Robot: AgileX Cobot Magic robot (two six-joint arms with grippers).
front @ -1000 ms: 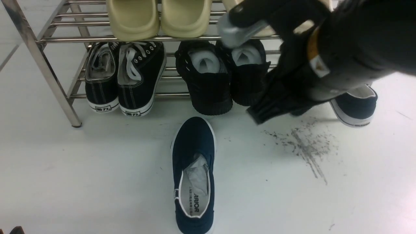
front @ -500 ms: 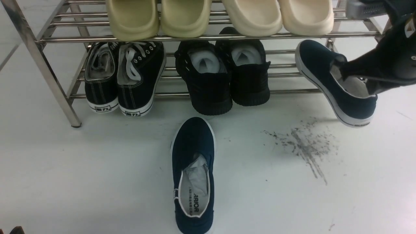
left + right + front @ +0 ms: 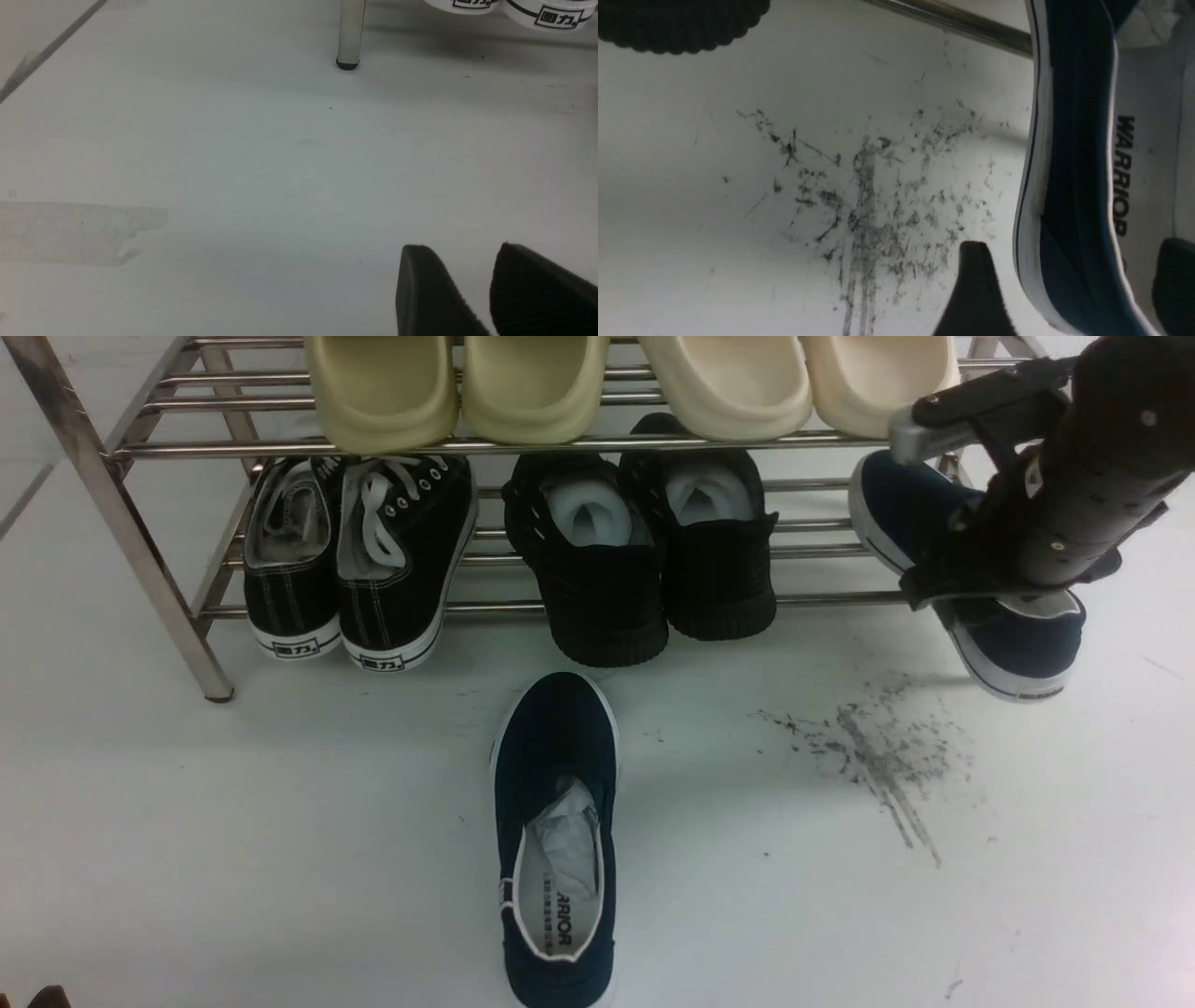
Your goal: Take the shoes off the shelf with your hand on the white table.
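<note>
Between the fingers of the right claw (image 3: 1071,287), the side wall of the second navy shoe (image 3: 1013,635) is sitting. One finger is hanging outside the white sole, the other over the printed insole. I am reading the claw as wide, straddling and not clamping. This shoe is lying tilted, with its toe beyond the claw on the lower tier of the shelf (image 3: 560,444) and its heel hanging past the front bar towards me. I cannot tell whether the heel is touching the tabletop (image 3: 280,821).

Risks I am weighing:
- Closing on the thin canvas wall alone may be giving a weak hold, and the shoe could be pivoting or dropping as I pull.
- The upper tier is running just above the claw, so lifting too steeply could be knocking the bar or the cream slides (image 3: 803,383).
- The toe may be catching on the front bar.

To the claw's left, the black knit shoes (image 3: 644,569) are standing near, the lace-ups (image 3: 364,569) farther off. Below it the scuff patch (image 3: 878,747) is lying bare. The first navy shoe (image 3: 555,775) is resting on the tabletop, well apart. The left claw (image 3: 467,284) is idling, narrow and holding nothing.
</note>
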